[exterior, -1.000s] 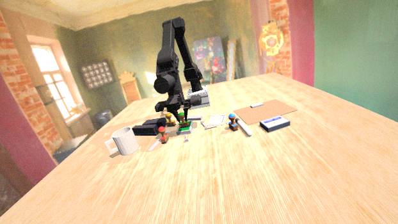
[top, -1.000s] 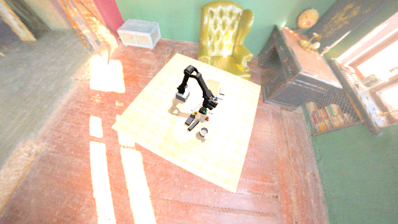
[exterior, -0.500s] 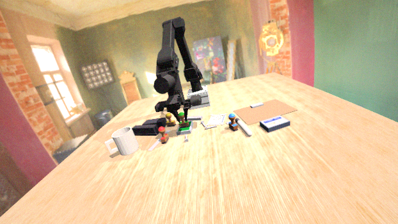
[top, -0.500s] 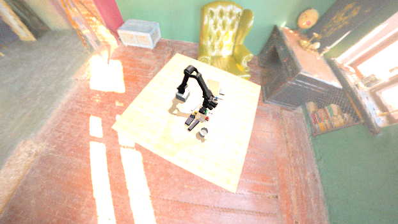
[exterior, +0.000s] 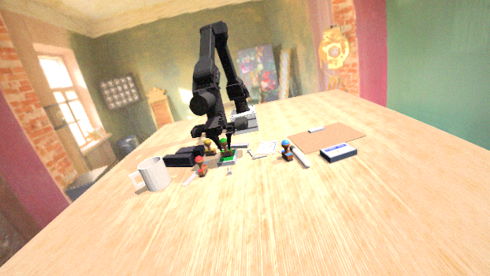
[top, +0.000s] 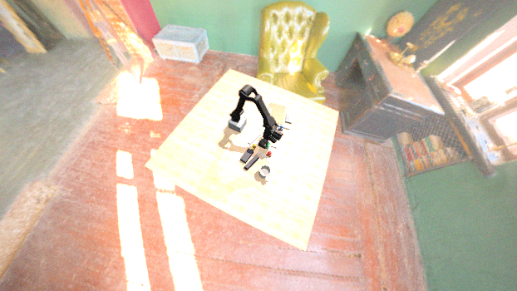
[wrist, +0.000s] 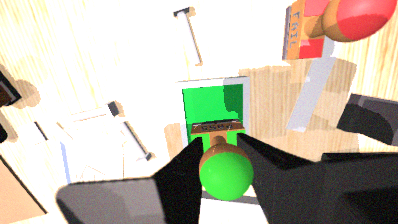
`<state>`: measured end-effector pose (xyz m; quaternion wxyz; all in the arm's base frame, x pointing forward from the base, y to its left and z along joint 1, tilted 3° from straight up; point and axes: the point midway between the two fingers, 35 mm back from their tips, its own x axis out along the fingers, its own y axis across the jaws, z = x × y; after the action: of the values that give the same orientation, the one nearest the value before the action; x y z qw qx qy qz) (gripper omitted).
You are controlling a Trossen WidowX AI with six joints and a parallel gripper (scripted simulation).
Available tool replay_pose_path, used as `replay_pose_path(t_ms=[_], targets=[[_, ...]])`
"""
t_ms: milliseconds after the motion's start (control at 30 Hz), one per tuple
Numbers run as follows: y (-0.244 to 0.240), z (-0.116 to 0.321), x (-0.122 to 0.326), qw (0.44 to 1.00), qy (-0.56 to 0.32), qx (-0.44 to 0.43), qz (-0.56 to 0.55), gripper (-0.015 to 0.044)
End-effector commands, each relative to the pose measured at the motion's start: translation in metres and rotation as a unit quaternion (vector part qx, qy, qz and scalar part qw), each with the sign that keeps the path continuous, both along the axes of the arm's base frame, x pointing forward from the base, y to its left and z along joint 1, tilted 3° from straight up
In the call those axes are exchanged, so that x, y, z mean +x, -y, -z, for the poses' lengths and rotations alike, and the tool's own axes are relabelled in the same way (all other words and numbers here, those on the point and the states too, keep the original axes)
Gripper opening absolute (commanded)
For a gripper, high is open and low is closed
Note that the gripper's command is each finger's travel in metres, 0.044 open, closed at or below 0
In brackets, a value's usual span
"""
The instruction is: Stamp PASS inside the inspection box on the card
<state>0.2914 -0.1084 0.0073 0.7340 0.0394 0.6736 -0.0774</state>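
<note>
My gripper [exterior: 224, 148] [wrist: 220, 142] is shut on the green-knobbed stamp [exterior: 224, 141] [wrist: 226, 176], which stands upright between the fingers. The lettering on the stamp's wooden block faces the top of the wrist view and is too blurred to read surely. The block is over the green ink pad [exterior: 227, 160] [wrist: 204, 104], towards its lower part in the wrist view. Whether its underside touches the ink is hidden. The white card [exterior: 266, 147] [wrist: 102, 145] lies flat beside the pad, with thin outlines on it. I cannot make out any print on it.
A red-knobbed FAIL stamp [exterior: 199, 160] [wrist: 357, 20], a yellow-knobbed stamp [exterior: 207, 143] and black blocks [exterior: 176, 159] stand near the pad. A white mug [exterior: 155, 174] [top: 264, 171] is farther out. A blue-knobbed stamp [exterior: 286, 144], white rod [exterior: 301, 158], dark blue box [exterior: 339, 154] and brown board [exterior: 324, 137] lie beyond the card.
</note>
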Motion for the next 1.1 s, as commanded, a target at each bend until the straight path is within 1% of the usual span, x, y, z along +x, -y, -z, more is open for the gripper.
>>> replay_pose_path(t_ms=[0,533,1067], targets=[[-0.001,-0.002,0.0,1.0,-0.001,0.002,0.0,0.0],[-0.001,-0.01,-0.001,1.0,-0.001,0.002,0.0,0.0],[-0.002,-0.035,-0.002,1.0,0.0,0.002,0.0,0.0]])
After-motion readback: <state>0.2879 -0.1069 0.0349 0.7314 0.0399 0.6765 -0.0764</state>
